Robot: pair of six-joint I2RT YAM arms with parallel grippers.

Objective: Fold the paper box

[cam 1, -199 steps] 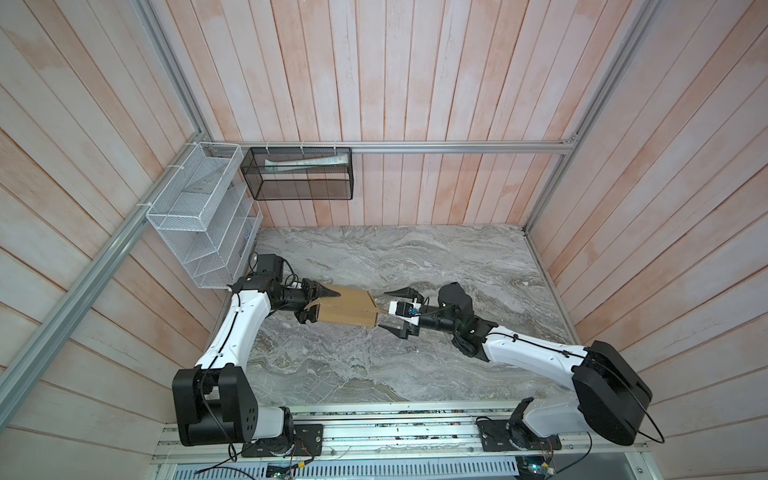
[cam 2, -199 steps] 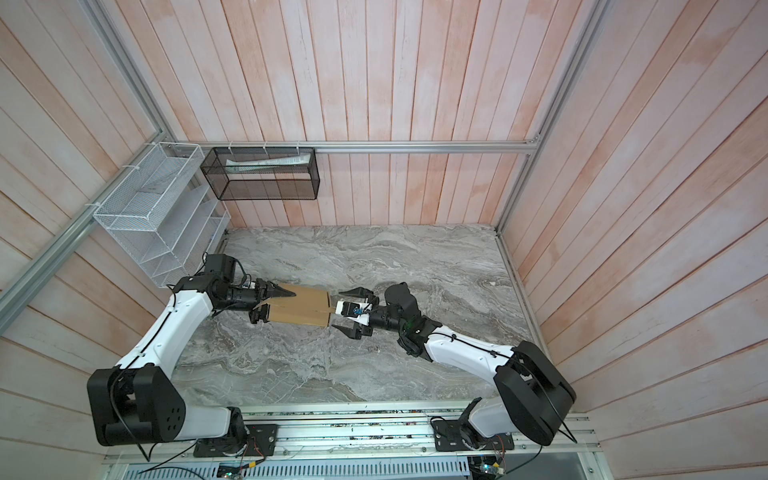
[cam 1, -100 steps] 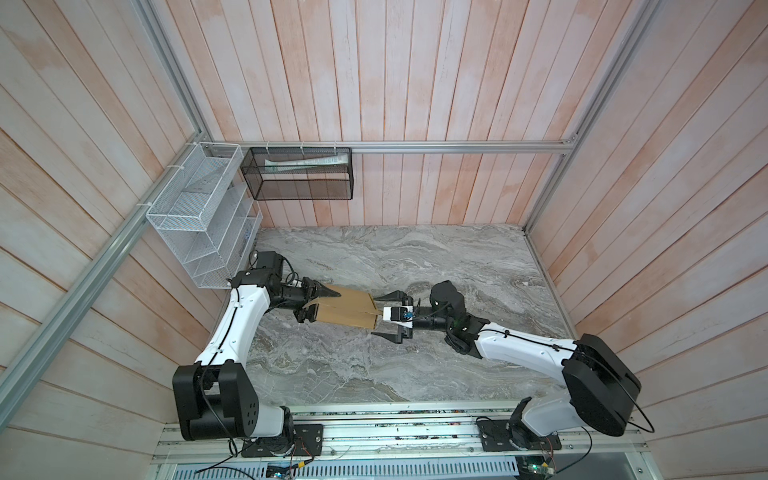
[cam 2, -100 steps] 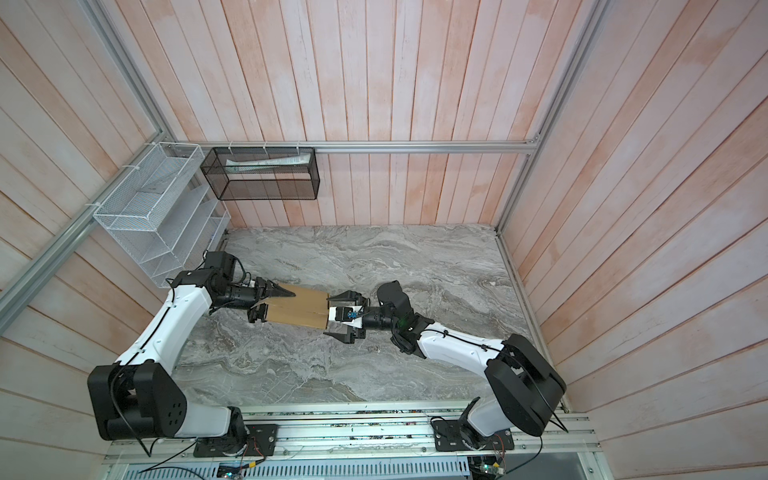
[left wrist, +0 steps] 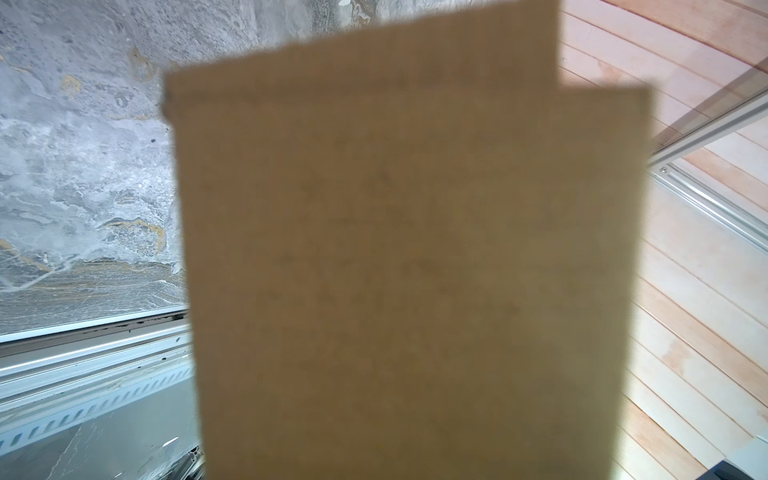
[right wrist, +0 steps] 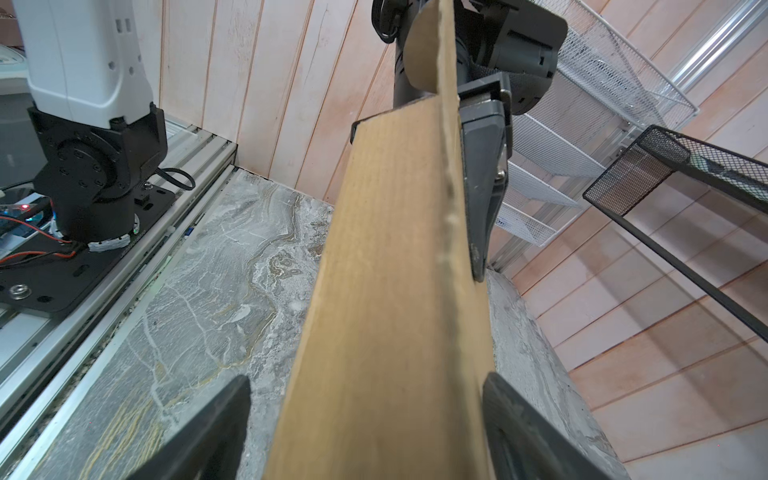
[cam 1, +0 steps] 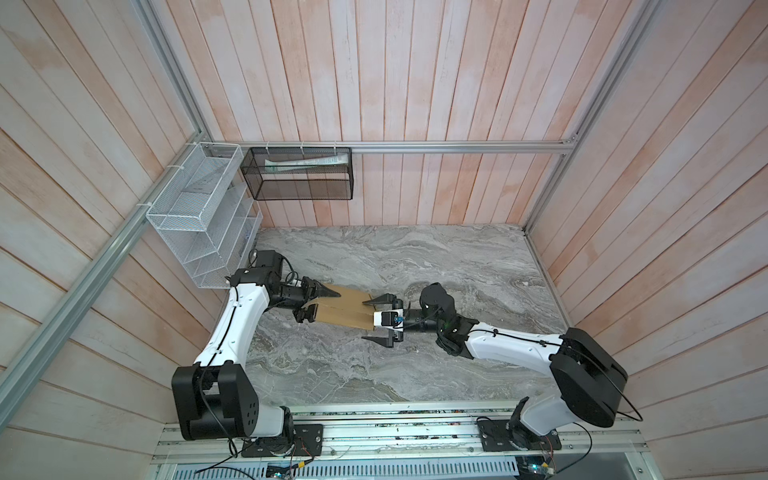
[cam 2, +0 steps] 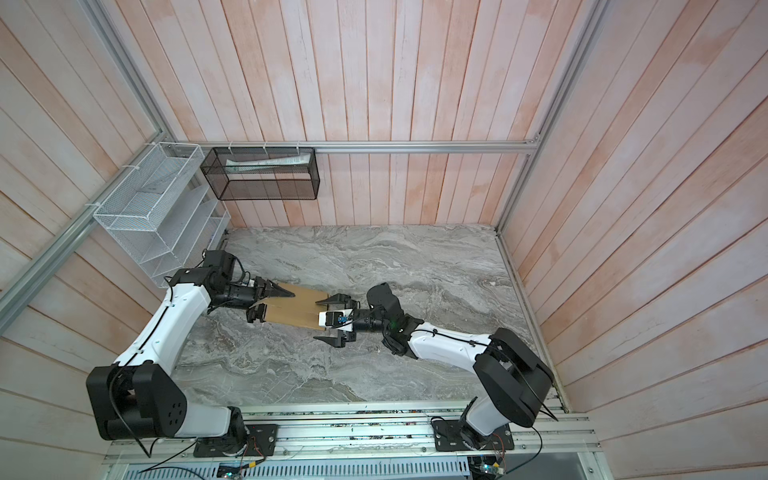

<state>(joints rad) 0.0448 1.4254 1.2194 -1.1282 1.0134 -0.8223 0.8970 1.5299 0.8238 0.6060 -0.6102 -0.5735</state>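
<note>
The paper box (cam 1: 345,309) sits a little left of centre in both top views (cam 2: 295,309). It is a plain brown cardboard piece, folded up long and narrow, and it spans the gap between the two arms over the grey marble table (cam 1: 436,266). It seems to be lifted off the marble rather than lying on it, though the top views do not settle that.

The left gripper (cam 1: 320,306) has the box's left end clamped. One dark finger lies across the top face and the other is under the near edge. In the right wrist view that gripper's grey finger (right wrist: 482,187) is pressed flat against the cardboard (right wrist: 386,311). The left wrist view shows mostly blurred brown board (left wrist: 415,270), and no fingers can be seen there.

The right gripper (cam 1: 365,321) is spread wide around the box's right end, one finger on the far side and one on the near side (cam 2: 316,321). In the right wrist view its two black fingers (right wrist: 208,432) flank the board at the bottom of the frame, with marble showing in the gap beside the left one.

At the upper left of the top views, a white wire rack (cam 1: 199,216) and a black mesh basket (cam 1: 299,178) hang on the plank walls.
</note>
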